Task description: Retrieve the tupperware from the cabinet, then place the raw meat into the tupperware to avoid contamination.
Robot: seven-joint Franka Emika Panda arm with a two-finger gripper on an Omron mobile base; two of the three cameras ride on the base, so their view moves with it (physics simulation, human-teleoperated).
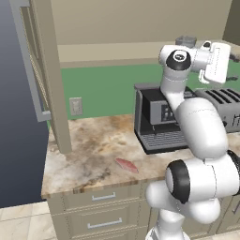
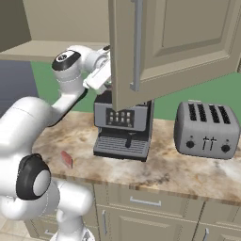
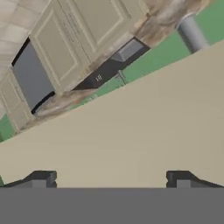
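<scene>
Tupperware (image 1: 185, 41): small translucent grey container, resting on the cabinet shelf (image 1: 108, 50) at about 1 o'clock in the left base view, just beside the raised hand; partly hidden by the arm, so its full outline cannot be told. Raw meat (image 1: 127, 164): flat pinkish-red slab with paler streaks, lying on the marbled countertop (image 1: 84, 150) near its front edge, at roughly 6 o'clock from the middle of that view, well apart from the tupperware; in the right base view it shows at 8 o'clock (image 2: 67, 159), just left of the coffee machine. Cabinet (image 2: 169, 47): beige wall unit, doors swung open, one door with its long silver bar handle (image 2: 137, 44) crossing the upper middle of the right base view, the other door edge standing at 10 o'clock in the left base view. Gripper (image 3: 110, 178): jaws spread wide, nothing between them, the two dark tips set well apart over a plain beige surface, probably the cabinet shelf. Coffee machine (image 2: 121, 127): dark grey, on the countertop below the shelf. Toaster (image 2: 205, 129): grey, four slots, at 3 o'clock of the coffee machine. Green wall (image 1: 103, 89) behind, with a wall socket (image 1: 75, 106) at 9 o'clock. Drawers (image 1: 103, 199) with short horizontal handles below the countertop.
</scene>
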